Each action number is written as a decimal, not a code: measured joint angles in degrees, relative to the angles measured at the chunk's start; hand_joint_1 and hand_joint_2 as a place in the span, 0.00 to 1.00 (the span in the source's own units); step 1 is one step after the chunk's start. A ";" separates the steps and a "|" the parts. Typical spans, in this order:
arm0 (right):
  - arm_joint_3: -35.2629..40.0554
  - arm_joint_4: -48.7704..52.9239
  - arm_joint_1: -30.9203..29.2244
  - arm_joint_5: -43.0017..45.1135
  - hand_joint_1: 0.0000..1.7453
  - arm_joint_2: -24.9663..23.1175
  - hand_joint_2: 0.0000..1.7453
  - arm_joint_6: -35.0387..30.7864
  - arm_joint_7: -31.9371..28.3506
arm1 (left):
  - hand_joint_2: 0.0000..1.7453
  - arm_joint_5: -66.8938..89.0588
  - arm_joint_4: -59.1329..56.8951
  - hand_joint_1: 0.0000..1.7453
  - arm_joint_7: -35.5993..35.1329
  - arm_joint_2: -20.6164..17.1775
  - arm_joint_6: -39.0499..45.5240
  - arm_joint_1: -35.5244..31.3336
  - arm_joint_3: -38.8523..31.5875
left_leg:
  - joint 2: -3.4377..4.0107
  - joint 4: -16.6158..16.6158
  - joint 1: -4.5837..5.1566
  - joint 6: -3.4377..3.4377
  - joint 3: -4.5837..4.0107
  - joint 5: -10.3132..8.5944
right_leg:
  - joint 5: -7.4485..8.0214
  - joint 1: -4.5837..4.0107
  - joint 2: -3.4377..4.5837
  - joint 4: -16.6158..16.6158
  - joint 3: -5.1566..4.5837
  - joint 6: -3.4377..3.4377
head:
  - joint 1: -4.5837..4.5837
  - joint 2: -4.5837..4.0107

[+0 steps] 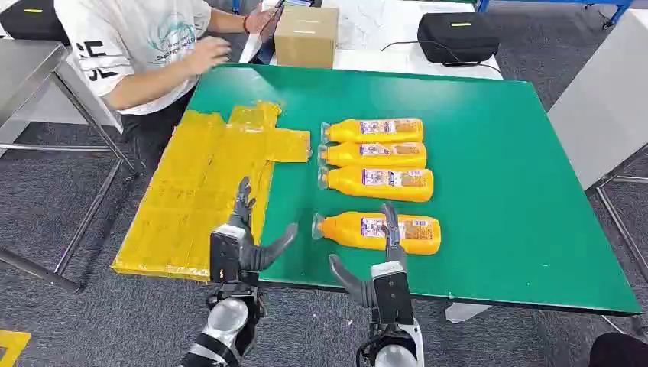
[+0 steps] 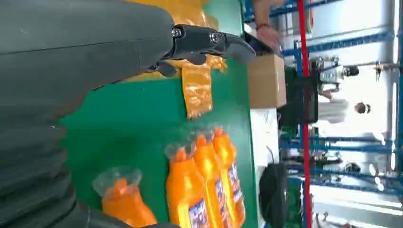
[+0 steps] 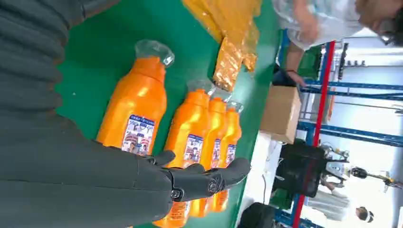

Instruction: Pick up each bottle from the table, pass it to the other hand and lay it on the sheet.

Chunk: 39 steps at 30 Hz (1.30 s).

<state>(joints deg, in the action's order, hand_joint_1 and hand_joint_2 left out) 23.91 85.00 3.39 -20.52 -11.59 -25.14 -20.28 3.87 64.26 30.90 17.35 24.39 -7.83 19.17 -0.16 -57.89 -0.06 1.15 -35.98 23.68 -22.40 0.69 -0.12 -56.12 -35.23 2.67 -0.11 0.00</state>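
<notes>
Nearest orange plastic bottle [image 1: 378, 232] lies crosswise just ahead of right hand [image 1: 380, 269], cap twd left hand [image 1: 243, 239]; both hands' fingers apart, holding nothing.

My head camera looks forward and down from high up, taking in the whole green worktop [image 1: 489, 191] with my arms rising from below. Each wrist camera sits close behind its own hand, turned on its side and looking low across the worktop. All three views share the row of orange bottles [image 1: 376, 155] and the cardboard box [image 1: 306, 35] at the far edge.
</notes>
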 measured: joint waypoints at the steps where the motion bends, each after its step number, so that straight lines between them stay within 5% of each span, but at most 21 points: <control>1: -0.24 -0.33 -0.18 -0.13 0.00 0.05 1.00 -0.06 0.09 | 1.00 -0.29 0.00 0.00 0.44 -0.02 0.39 0.12 -0.44 | 0.00 0.00 0.00 0.00 0.00 0.00 | 0.00 0.00 0.00 0.00 0.00 0.00 | 0.00 0.00; 28: -6.17 -4.77 -2.18 -0.26 0.00 0.20 1.00 -0.98 0.72 | 1.00 -3.35 -4.39 0.00 2.41 0.17 2.08 -1.61 -6.06 | 0.00 0.00 0.00 0.00 0.00 0.01 | 0.00 0.00 0.00 0.01 -0.01 0.00 | 0.02 0.00; 39: -8.20 -7.15 -3.09 -11.90 0.00 2.27 1.00 -1.90 6.00 | 1.00 -2.60 -4.98 0.00 2.58 0.17 0.27 -1.66 -5.49 | 0.00 0.00 0.00 0.00 0.00 0.01 | 0.00 0.01 0.00 0.01 -0.01 0.00 | 0.02 0.00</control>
<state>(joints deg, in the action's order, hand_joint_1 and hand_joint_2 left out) 15.72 77.86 0.30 -32.43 -9.31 -27.04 -14.28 1.27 59.28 33.48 17.53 24.66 -9.49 13.68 -0.16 -57.89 -0.05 1.16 -35.98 23.69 -22.39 0.70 -0.12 -56.11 -35.24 2.68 -0.09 0.00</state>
